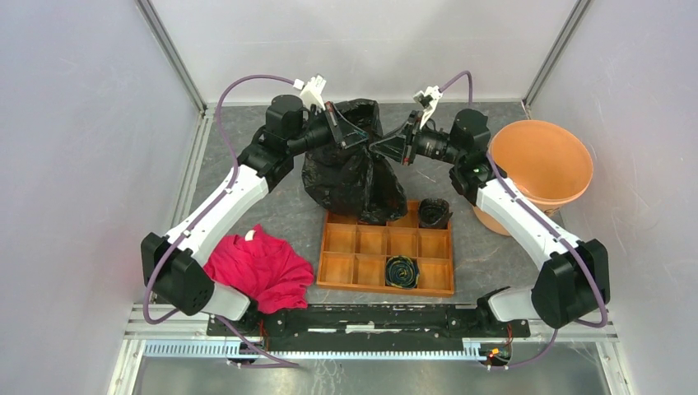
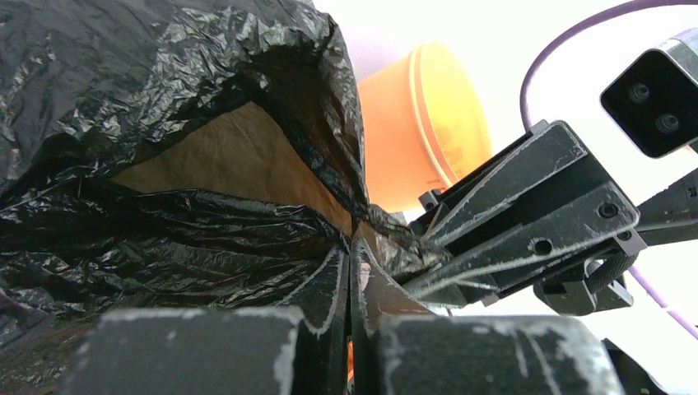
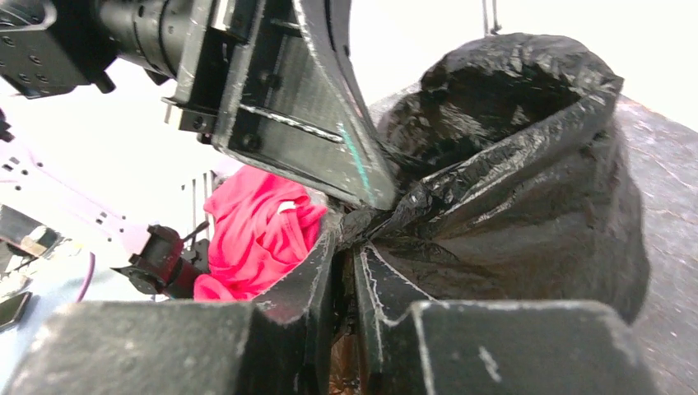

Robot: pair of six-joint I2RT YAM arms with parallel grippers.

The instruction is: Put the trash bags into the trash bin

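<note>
The large black trash bag (image 1: 350, 169) hangs in the middle of the table, held up at its top rim by my left gripper. My left gripper (image 1: 350, 138) is shut on the bag's rim from the left. My right gripper (image 1: 377, 146) is slightly open and opening at the rim from the right, tip to tip with the left one. The bag's bottom rests at the tray's far edge. The left wrist view shows the bag (image 2: 165, 164) with its mouth partly open. The right wrist view shows the bag (image 3: 527, 197) bulging. The orange trash bin (image 1: 547, 169) stands upright at the right and is visible in the left wrist view (image 2: 420, 123).
A wooden compartment tray (image 1: 387, 251) lies at front centre with two small dark rolls (image 1: 434, 212) (image 1: 402, 271) in it. A red-pink cloth (image 1: 259, 267) lies at the front left by the left arm; it shows in the right wrist view (image 3: 255, 230).
</note>
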